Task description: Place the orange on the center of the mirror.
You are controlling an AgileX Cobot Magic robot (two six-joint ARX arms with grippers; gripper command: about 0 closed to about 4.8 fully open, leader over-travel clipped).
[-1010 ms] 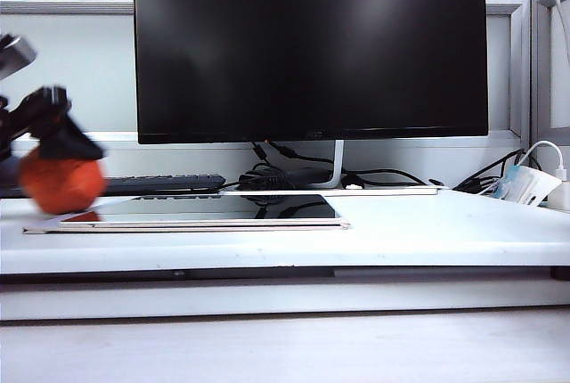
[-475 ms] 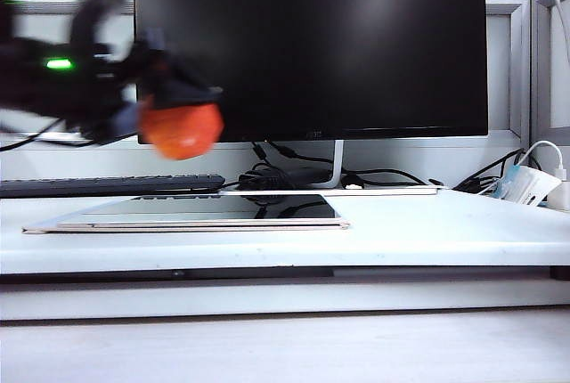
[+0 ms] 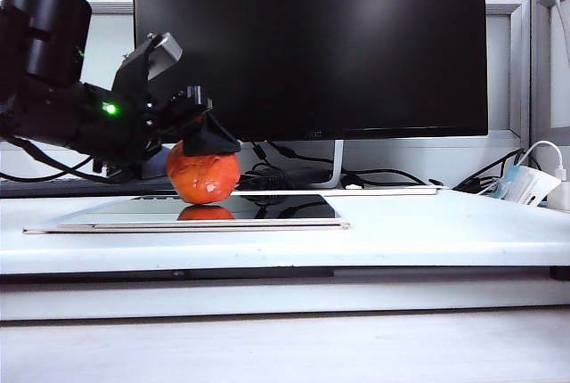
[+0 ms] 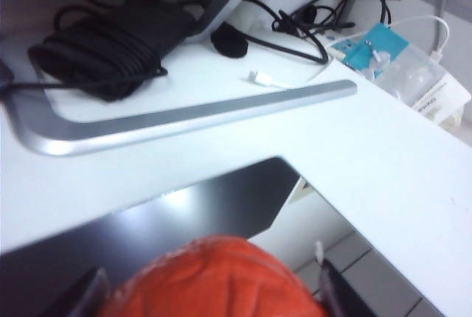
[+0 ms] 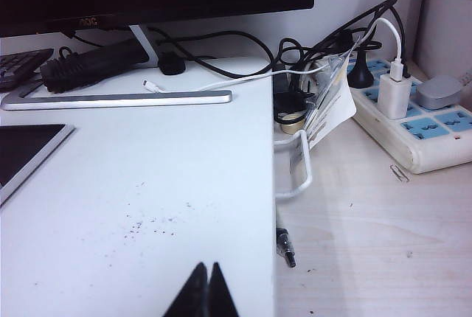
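Left arm is reaching in from the left of the exterior view, black links angling down toward the thin flat reflective mirror with pale gold rim (image 3: pixel 294 223). Left gripper (image 3: pixel 203 141) is hanging just above that mirror's left-centre, jaws spread wide and clamping the reddish-orange bumpy glossy orange (image 3: pixel 203 176) from above. Right gripper (image 5: pixel 204 291) is sitting well off the mirror's right end, low over the white table, fingertips pressed together, holding nothing.
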